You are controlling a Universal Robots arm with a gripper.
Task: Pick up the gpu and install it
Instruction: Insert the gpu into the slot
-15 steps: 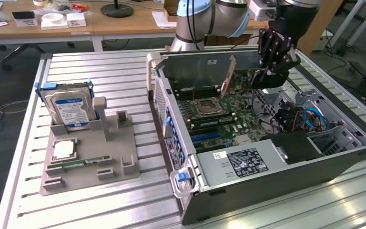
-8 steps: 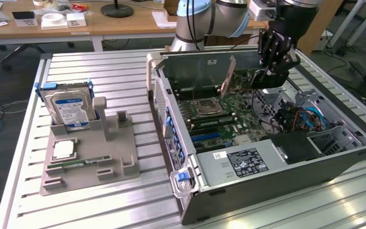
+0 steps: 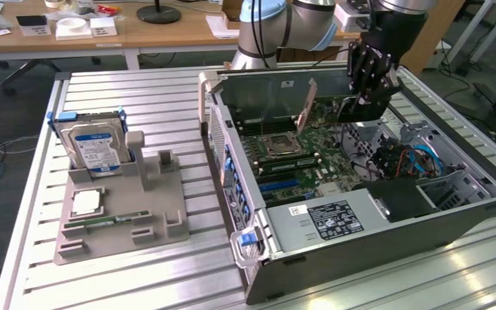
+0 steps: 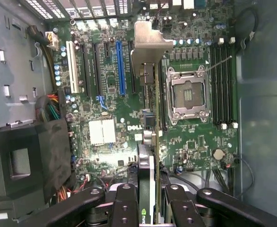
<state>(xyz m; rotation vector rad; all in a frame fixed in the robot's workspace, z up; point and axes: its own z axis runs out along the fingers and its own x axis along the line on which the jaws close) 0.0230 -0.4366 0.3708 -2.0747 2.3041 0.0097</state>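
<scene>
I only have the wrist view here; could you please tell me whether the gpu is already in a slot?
Observer: No, the gripper holds the gpu raised above the motherboard.
Operator: Thank you. How does the case lie?
Observer: The case lies on its side, open side up, on a slatted table.
Operator: What sits outside it?
Observer: On the exterior view's left, a grey holder carries an upright hard drive and a flat silver chip.
</scene>
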